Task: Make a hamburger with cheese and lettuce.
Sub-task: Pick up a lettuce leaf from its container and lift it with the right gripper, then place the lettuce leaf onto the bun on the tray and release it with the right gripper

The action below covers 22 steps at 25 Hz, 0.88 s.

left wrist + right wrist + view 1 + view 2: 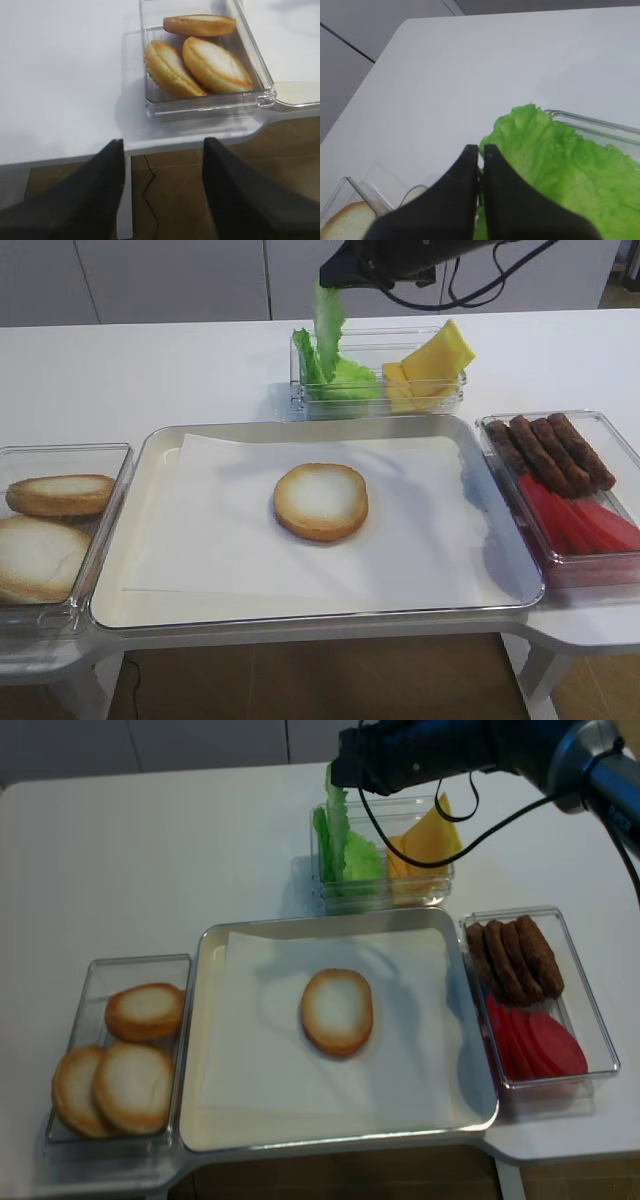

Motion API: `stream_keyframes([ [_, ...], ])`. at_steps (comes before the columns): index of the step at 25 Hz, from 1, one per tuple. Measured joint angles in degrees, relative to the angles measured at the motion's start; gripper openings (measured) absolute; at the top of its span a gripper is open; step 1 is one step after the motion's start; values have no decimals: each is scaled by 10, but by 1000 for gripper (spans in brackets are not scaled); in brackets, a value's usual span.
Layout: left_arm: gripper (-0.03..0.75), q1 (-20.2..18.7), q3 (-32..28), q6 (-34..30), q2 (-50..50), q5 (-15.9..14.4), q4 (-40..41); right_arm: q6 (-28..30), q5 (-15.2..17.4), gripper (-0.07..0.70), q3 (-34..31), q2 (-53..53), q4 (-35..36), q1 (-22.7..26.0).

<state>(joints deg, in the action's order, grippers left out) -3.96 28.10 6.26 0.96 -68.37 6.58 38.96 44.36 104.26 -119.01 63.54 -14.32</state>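
Observation:
The hamburger bun half (321, 501) (337, 1011) lies pale face up in the middle of the paper-lined tray (150, 455). My right gripper (335, 280) (345, 770) (481, 148) is shut on the lettuce (328, 315) (335, 815) (555, 160), a ruffled green leaf hanging from its tips just above the clear box behind the tray. More green leaves (345, 380) and the yellow cheese slices (437, 358) (430, 835) stand in that box. My left gripper (162, 145) is open and empty, in front of the table's near edge by the bun box.
A clear box (118, 455) left of the tray holds three other bun halves (200, 60) (130, 1085). A clear box on the right holds brown burger patties and red slices (580, 520). White tabletop (150, 370) surrounds everything.

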Motion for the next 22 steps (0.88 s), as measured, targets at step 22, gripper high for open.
stream_keyframes([
  [22,373,0,0,0,0,1,0,-72,174,36,0,138,-119,29],
])
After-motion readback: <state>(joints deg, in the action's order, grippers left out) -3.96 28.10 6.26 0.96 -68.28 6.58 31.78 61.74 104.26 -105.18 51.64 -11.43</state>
